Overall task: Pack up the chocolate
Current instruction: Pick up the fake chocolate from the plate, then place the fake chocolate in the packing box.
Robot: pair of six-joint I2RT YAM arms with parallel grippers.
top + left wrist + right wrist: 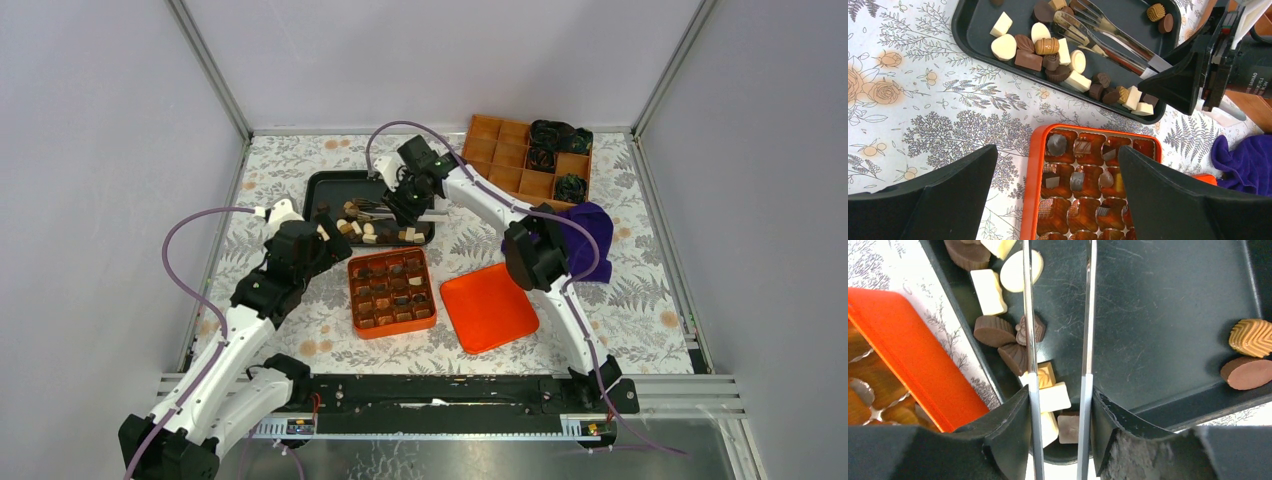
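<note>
The left arm [235, 335] is held bent, with the left gripper [1057, 150] spread wide. The right arm [490, 205] is stretched forward, the right gripper [1059, 395] clamped on metal tongs [1029, 315].

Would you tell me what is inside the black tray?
Loose dark, brown and white chocolates, plus metal tongs held by the right gripper. From above, that gripper covers part of the tray's right side.
</note>
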